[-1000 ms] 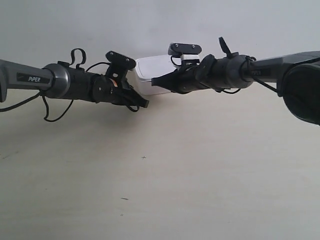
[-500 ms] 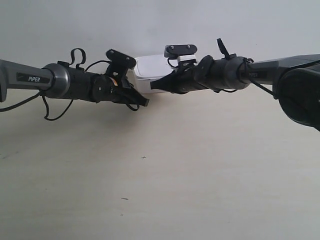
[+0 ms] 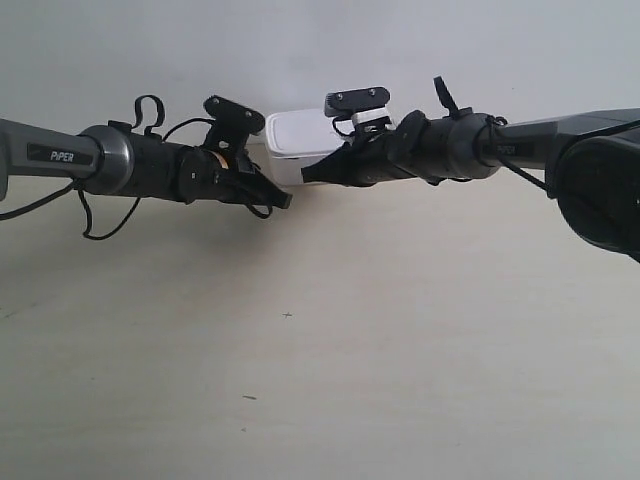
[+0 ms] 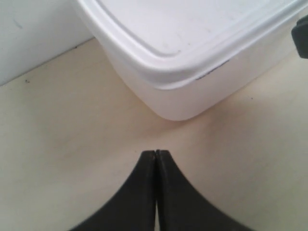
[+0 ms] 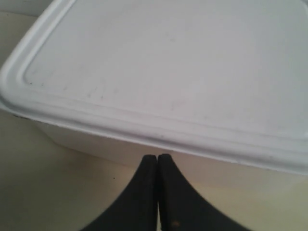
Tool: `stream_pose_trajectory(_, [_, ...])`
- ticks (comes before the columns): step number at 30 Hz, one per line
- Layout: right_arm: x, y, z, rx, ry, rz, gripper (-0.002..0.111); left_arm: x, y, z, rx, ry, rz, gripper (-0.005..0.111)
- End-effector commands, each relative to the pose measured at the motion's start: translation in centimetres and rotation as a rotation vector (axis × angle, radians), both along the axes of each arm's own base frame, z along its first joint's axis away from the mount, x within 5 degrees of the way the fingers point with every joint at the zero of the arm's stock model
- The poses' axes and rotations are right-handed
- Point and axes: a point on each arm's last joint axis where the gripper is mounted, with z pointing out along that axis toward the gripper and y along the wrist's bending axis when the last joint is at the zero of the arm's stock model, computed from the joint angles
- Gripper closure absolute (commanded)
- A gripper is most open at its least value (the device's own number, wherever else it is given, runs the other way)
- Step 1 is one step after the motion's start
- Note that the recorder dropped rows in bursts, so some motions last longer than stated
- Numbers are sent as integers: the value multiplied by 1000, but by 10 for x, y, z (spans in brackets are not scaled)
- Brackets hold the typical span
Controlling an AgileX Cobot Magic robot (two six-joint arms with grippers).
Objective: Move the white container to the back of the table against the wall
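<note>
The white container (image 3: pixel 298 140) sits at the back of the table (image 3: pixel 320 330), close to the wall (image 3: pixel 320 50). Its lid and rounded corner (image 4: pixel 178 53) fill the left wrist view, and the lid (image 5: pixel 173 72) fills the right wrist view. My left gripper (image 4: pixel 156 153) is shut and empty, its tips a short way from the container's corner. My right gripper (image 5: pixel 157 157) is shut too, its tips up against the container's side under the lid rim. In the exterior view the two shut grippers (image 3: pixel 284 200) (image 3: pixel 308 177) meet in front of the container.
The arm at the exterior view's left (image 3: pixel 130 165) and the arm at its right (image 3: pixel 480 145) reach across the back of the table. A dark robot part (image 3: pixel 600 180) stands at the far right edge. Tiny dark specks (image 3: pixel 287 315) dot the tabletop.
The container is in about the same place. Both arms have barely moved, the arm at the exterior view's right staying against the container's side.
</note>
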Motion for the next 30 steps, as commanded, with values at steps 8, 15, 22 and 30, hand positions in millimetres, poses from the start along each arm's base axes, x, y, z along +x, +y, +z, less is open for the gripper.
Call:
stream_pose_trajectory(8, [4, 3, 9, -78, -110, 36, 108, 4, 0, 7, -10, -45, 3, 107])
stream_pose_trajectory(15, [5, 2, 11, -79, -128, 24, 108, 4, 0, 7, -12, -52, 4, 107])
stream_pose_trajectory(22, [5, 2, 11, -79, -128, 24, 108, 4, 0, 7, -12, -52, 4, 107])
stream_pose_trajectory(30, [2, 3, 8, -79, -86, 52, 108, 3, 0, 6, -8, -33, 3, 107])
